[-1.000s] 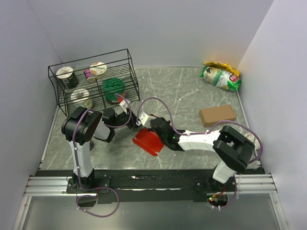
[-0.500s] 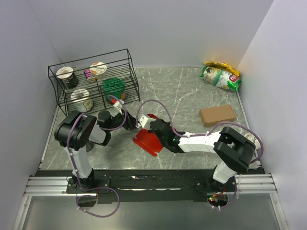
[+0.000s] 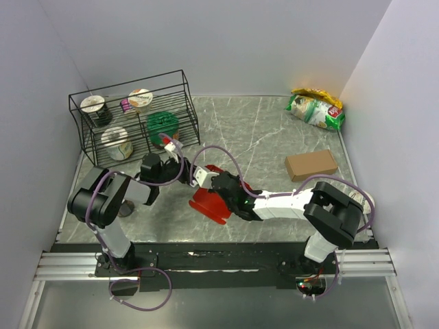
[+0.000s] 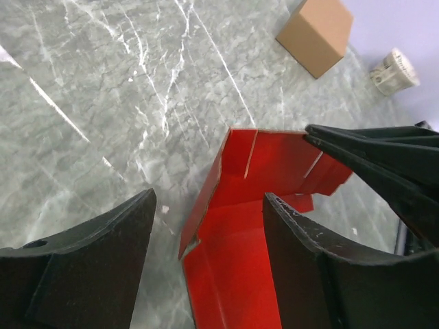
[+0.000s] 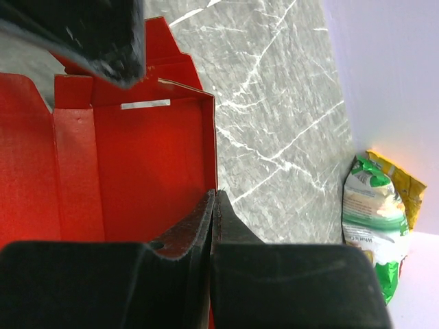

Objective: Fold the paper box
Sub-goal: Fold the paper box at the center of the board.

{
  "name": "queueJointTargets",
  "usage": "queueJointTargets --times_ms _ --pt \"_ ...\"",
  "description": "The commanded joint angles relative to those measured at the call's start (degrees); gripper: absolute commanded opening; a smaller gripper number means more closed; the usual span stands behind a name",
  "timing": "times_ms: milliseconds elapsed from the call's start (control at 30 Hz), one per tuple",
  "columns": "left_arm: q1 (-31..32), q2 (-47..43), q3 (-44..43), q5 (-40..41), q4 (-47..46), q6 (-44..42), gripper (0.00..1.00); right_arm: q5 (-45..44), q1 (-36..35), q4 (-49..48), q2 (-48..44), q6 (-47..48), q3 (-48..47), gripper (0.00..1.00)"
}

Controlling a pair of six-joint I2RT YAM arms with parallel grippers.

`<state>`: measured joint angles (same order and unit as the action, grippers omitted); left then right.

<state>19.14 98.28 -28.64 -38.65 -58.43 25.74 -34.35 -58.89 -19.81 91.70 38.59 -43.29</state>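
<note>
Our left gripper point(image 4: 209, 205) has released wider, easing left, while our right gripper point(image 5: 213, 197) stays clenched on the paper box point(image 3: 208, 202).

Left arm point(image 3: 97, 203) and right arm point(image 3: 282, 203): black joints, white links, purple cables point(image 3: 221, 147), black fingers point(image 4: 82, 274).

Robot lab cell — bare pale walls point(image 3: 226, 41) around a marble-look table point(image 3: 260, 130), aluminium mounting rail point(image 3: 219, 267).
</note>
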Motion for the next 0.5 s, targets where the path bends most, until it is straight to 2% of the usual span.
queueJointTargets --times_ms 0,233,333,367,467 --pt "2.74 -1.95 -3.78 2.88 5.95 -8.41 0.70 0.51 -0.26 -0.75 0.32 -0.62 -2.85 0.00" --pt "4.33 0.42 -7.65 3.59 7.45 -10.09 0.69 0.34 -0.70 -0.49 0.50 -0.44 -3.29 0.00" --pt "5.03 0.86 -8.71 4.64 8.24 -11.06 0.62 0.33 -0.78 -0.49 0.58 -0.44 -3.29 0.00" --pt "5.38 0.95 -8.88 5.68 8.51 -12.10 0.55 0.33 -0.78 -0.58 0.67 -0.53 -3.29 0.00" --pt "7.23 1.04 -9.94 7.36 11.57 -14.65 0.45 0.16 -0.78 -0.84 0.85 -0.44 -3.21 0.00"
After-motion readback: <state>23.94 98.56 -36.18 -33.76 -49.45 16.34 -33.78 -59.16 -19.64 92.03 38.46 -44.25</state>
